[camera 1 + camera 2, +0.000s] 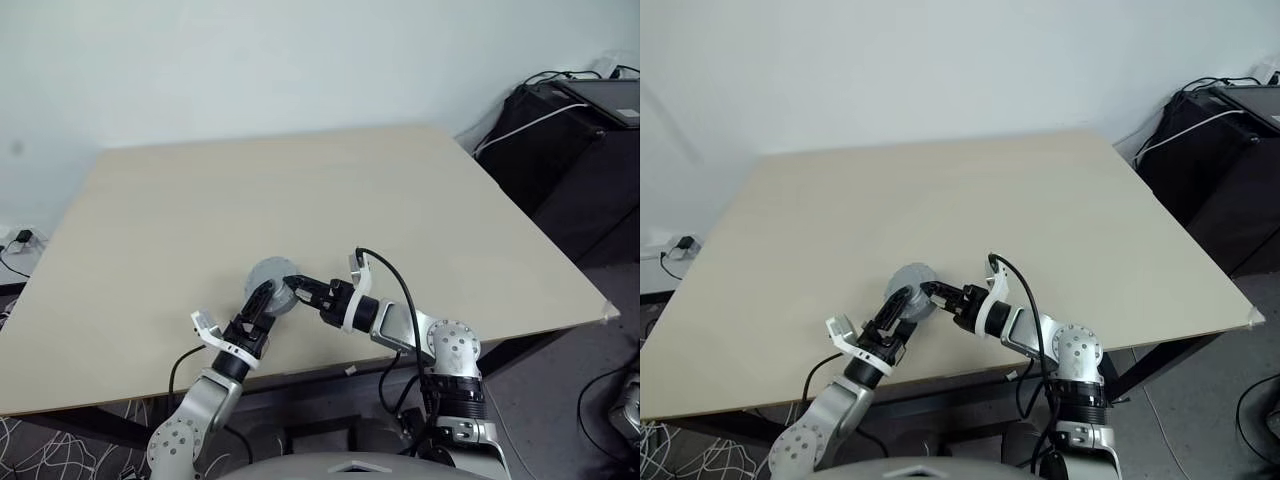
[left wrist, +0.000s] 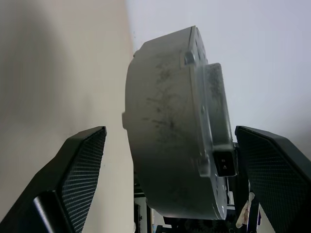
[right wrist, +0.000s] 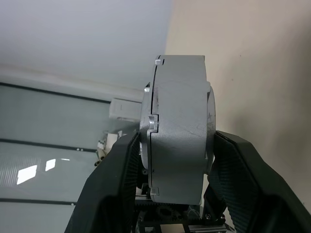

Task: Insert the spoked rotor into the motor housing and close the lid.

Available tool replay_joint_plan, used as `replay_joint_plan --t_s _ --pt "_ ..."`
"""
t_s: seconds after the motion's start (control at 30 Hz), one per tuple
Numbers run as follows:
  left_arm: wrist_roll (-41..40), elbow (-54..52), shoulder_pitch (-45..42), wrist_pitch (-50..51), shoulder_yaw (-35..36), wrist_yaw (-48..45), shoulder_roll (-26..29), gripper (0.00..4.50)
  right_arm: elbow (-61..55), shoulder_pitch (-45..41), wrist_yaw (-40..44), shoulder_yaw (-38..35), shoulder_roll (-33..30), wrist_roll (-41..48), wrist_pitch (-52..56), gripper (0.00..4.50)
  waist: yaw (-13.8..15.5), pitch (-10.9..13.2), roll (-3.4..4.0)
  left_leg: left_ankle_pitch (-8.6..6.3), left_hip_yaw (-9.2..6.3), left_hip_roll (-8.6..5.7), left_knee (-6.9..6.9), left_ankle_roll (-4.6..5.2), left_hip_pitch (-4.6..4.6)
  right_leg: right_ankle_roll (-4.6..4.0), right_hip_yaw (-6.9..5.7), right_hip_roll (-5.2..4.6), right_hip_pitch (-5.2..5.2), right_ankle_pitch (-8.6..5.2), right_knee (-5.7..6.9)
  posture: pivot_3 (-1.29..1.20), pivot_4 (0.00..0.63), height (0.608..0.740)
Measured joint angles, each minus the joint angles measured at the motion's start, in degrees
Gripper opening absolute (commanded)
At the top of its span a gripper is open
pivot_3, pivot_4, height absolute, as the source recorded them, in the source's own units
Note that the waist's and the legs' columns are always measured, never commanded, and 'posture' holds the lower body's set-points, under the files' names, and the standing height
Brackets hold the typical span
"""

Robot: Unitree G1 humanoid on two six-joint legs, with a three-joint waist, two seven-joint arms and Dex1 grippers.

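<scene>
Housing shut, clamped between right fingers; left fingers spread.

The round grey motor housing looks like matt cast metal (scuffed with dark smudges), the black fingers carry a fine textured grid, and the table is smooth pale wood.

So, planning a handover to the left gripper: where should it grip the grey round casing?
Probably across the two flat faces of the grey round casing. It is held flat, and the left gripper is open with a finger on each side. The right gripper grips those same faces.
</scene>
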Motion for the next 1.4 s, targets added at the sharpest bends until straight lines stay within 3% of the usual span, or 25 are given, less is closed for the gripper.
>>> replay_joint_plan --t_s 0.1,0.23,0.3,0.83,0.87,1.03,1.4 --pt "0.0 0.1 0.0 0.0 0.0 -0.3 0.0 3.93 0.0 0.1 -0.2 0.0 0.0 0.6 0.1 2.09 0.0 0.0 0.00 0.00 0.00 0.00 0.02 0.00 0.00 0.00 0.00 0.00 0.00 0.00 0.00 0.00 0.000 0.740" --pt "-1.3 0.3 0.0 -0.2 0.0 -0.9 0.0 2.65 0.1 0.3 -1.0 -0.1 0.0 0.9 0.6 2.09 0.0 0.0 0.00 0.00 0.00 0.01 0.04 0.01 0.00 0.00 0.00 0.01 0.00 0.01 0.00 0.00 0.000 0.740" --pt "-2.5 0.3 0.0 -0.9 0.0 -1.7 0.0 2.29 0.1 0.5 -0.9 -0.1 0.0 1.7 0.7 2.09 0.0 0.0 0.02 -0.01 0.00 0.01 0.04 0.02 0.01 0.00 0.00 0.01 0.01 0.00 0.00 0.00 0.000 0.740" --pt "-3.7 1.5 -0.1 -1.2 -0.1 -2.8 0.0 2.22 -0.4 1.2 0.5 1.5 -0.2 -0.1 -1.4 2.09 0.0 0.0 0.01 0.00 0.01 0.01 0.08 0.02 0.01 0.01 0.00 0.02 0.03 0.01 0.00 0.00 0.000 0.740" --pt "-3.8 1.5 -0.1 -1.3 -0.1 -2.8 0.0 2.22 -0.6 1.3 0.7 1.7 -0.2 -0.6 -1.6 2.81 0.0 0.0 0.01 0.00 0.01 0.01 0.08 0.02 0.01 0.01 0.00 0.02 0.04 0.01 0.00 0.00 0.000 0.740" --pt "-3.2 1.8 -0.1 -1.2 -0.1 -2.2 0.0 2.12 -1.3 1.3 1.5 2.6 -0.3 -1.7 -1.8 4.40 0.0 0.0 0.00 0.00 0.01 0.02 0.09 0.02 0.03 0.03 0.00 0.02 0.03 0.02 0.01 0.00 0.000 0.740" --pt "-2.4 1.9 -0.1 -2.1 -0.1 -2.0 0.0 2.12 -2.7 2.1 1.8 2.8 -1.1 -2.5 -2.0 4.50 0.0 0.0 0.00 -0.01 0.01 0.01 0.09 0.02 0.03 0.02 0.00 0.02 0.01 0.02 0.00 0.00 0.000 0.740"
